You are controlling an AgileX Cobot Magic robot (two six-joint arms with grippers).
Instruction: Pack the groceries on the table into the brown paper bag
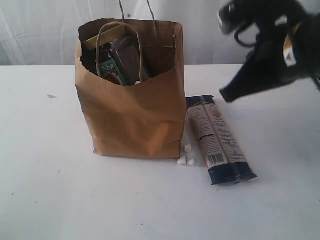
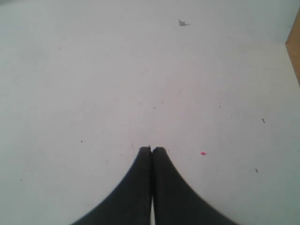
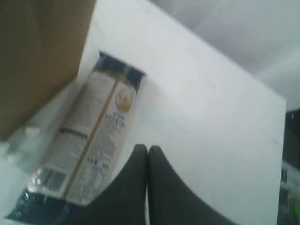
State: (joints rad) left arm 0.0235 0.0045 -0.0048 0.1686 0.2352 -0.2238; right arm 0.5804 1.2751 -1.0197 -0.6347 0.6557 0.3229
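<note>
The brown paper bag (image 1: pixel 132 100) stands upright on the white table (image 1: pixel 50 190), with several groceries (image 1: pixel 120 60) showing inside its open top. A long dark-blue noodle packet (image 1: pixel 217 137) lies flat on the table just right of the bag; the right wrist view shows it (image 3: pixel 89 140) beside the bag's wall (image 3: pixel 37 56). My right gripper (image 1: pixel 226 95) hangs above and to the right of the packet, shut and empty (image 3: pixel 148 149). My left gripper (image 2: pixel 152 150) is shut over bare table, holding nothing, with the bag's edge (image 2: pixel 295 42) at the side of its view.
Small white crumbs (image 1: pixel 186 157) lie by the bag's right corner, next to the packet. Another crumb (image 1: pixel 50 96) sits far left on the table. A pale curtain hangs behind the table.
</note>
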